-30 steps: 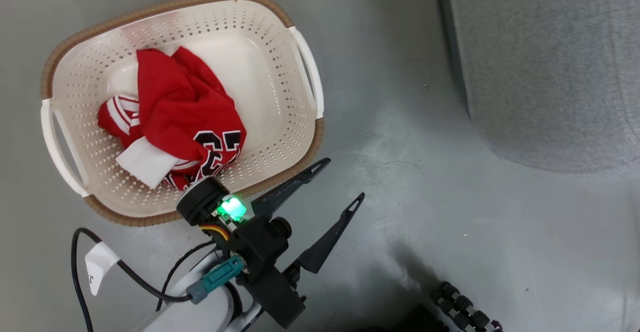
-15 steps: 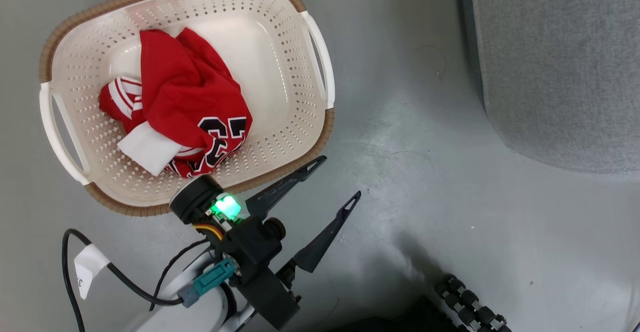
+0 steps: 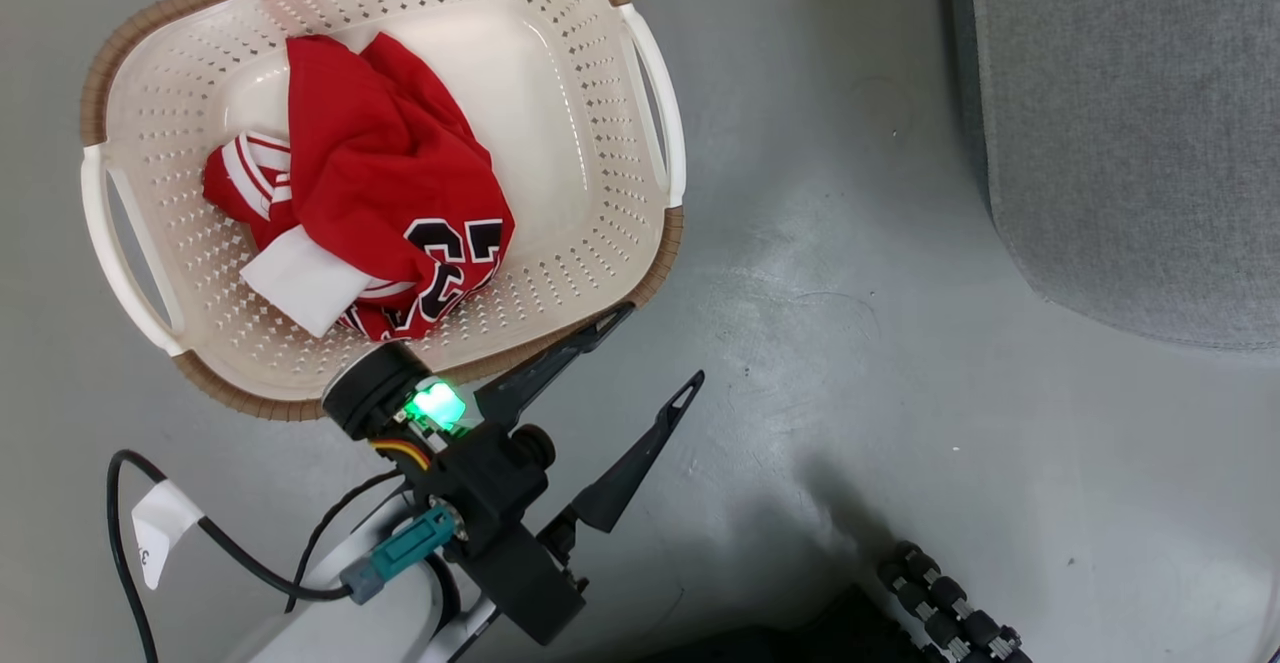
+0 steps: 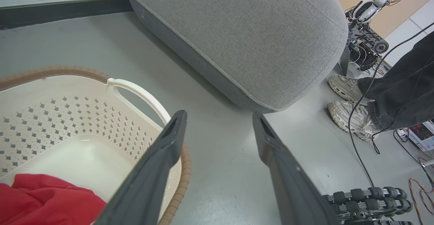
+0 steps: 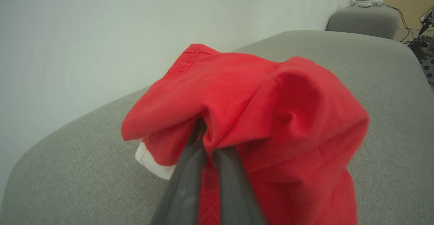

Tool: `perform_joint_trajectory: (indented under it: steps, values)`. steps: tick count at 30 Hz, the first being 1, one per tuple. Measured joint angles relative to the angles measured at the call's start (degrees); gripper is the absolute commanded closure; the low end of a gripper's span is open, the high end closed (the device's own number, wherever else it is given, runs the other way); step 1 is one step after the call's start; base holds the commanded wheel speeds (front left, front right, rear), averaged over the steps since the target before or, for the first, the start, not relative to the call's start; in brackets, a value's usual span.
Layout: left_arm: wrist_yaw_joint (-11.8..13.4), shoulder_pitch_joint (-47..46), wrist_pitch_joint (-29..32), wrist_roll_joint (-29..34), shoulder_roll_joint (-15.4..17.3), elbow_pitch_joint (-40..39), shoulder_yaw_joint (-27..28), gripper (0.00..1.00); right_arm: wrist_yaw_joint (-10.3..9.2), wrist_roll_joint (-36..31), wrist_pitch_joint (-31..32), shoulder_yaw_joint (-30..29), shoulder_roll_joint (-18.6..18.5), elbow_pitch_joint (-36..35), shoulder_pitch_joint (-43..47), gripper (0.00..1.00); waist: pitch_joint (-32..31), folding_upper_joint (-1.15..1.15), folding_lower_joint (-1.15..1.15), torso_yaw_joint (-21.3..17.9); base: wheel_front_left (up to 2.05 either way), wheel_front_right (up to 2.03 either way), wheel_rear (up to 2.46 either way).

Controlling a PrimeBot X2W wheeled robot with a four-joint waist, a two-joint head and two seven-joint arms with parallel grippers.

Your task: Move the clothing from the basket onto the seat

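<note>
The step in hand looks like setting down the first garment. The right hand (image 5: 206,138) is clamped shut on a bunched plain red garment (image 5: 257,109), white trim showing at its lower left, with the grey seat (image 5: 379,69) spread beneath and behind it. Whether the cloth already rests on the cushion I cannot tell.

To do this well, the hand should go down until the bundle lies on the cushion, well in from the rounded edge, and only then let go. The fabric is wrapped over both fingertips, so a straight pull back along the fingers seems safest. A sideways swing would likely drag the garment off.

The left hand (image 3: 660,345) hangs fully open and empty over the floor (image 3: 850,363), just beyond the basket (image 3: 668,243) at its near right rim. Its fingers point to the far right, away from the load. The jersey (image 3: 400,193) lies crumpled in the basket's middle, numerals toward the near side. That arm would need to turn back to the left and reach over the rim to get at it.
</note>
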Motion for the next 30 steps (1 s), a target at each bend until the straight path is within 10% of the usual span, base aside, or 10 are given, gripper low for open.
perform_joint_trajectory:
  steps: [1, 3, 13, 30]
  values:
    - [0.0, -0.14, -0.04, 0.0, -0.19, 0.04, -0.02, 0.0, 0.0, -0.02, -0.16, 0.08, -0.03, 0.07, -0.01, 0.93, -0.16, 0.0, 0.0, 0.07, 0.0, 0.0, 0.0]
    - [0.0, -0.42, -0.43, -0.07, -0.59, 0.22, -0.12, 0.0, 0.26, -0.19, -0.44, 0.35, -0.29, 0.25, -0.09, 0.0, -0.51, 0.0, 0.0, 0.2, 0.0, 0.0, 0.0]
    - [-0.01, -1.74, -1.8, -0.53, -3.35, 2.12, -1.22, 0.0, 4.07, -0.59, -1.88, 1.12, -2.8, 1.7, 2.52, 0.0, -2.9, 0.0, 0.0, 1.49, 0.0, 0.0, 0.0]
    - [-0.03, -4.38, -6.1, -3.49, -8.34, 9.8, 0.0, 0.0, 8.86, -3.13, -6.9, 6.24, 3.67, -0.87, 12.39, 0.0, -10.42, 0.0, 0.0, 5.64, 0.0, 0.0, 0.0]
